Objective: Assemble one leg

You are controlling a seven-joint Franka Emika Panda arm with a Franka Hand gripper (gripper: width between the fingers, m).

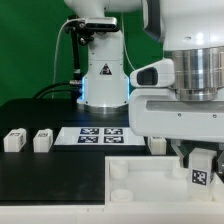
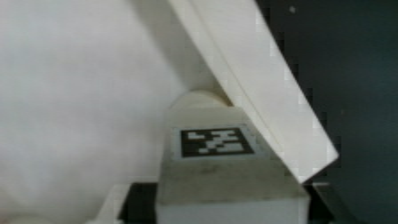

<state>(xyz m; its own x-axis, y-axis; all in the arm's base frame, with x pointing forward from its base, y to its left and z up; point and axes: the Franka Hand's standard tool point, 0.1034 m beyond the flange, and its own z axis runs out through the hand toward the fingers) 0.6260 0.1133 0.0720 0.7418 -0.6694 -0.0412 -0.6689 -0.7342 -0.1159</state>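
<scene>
My gripper [image 1: 201,168] is shut on one leg [image 1: 200,176], a small white post with a black-and-white tag facing out, held upright over the right part of the large flat white tray-like part [image 1: 140,190]. In the wrist view the leg [image 2: 217,150] sits between the dark finger pads [image 2: 150,205], its rounded end close against the tray part's raised rim [image 2: 249,70]; I cannot tell whether they touch. Two more legs [image 1: 14,141] [image 1: 42,141] lie on the black table at the exterior view's left. Another small white part [image 1: 156,145] shows partly behind my hand.
The marker board [image 1: 95,133] lies at mid table in front of the robot base [image 1: 103,80]. A round socket [image 1: 118,170] shows near the tray part's left corner. The black mat's edge [image 1: 20,180] runs along the exterior view's left.
</scene>
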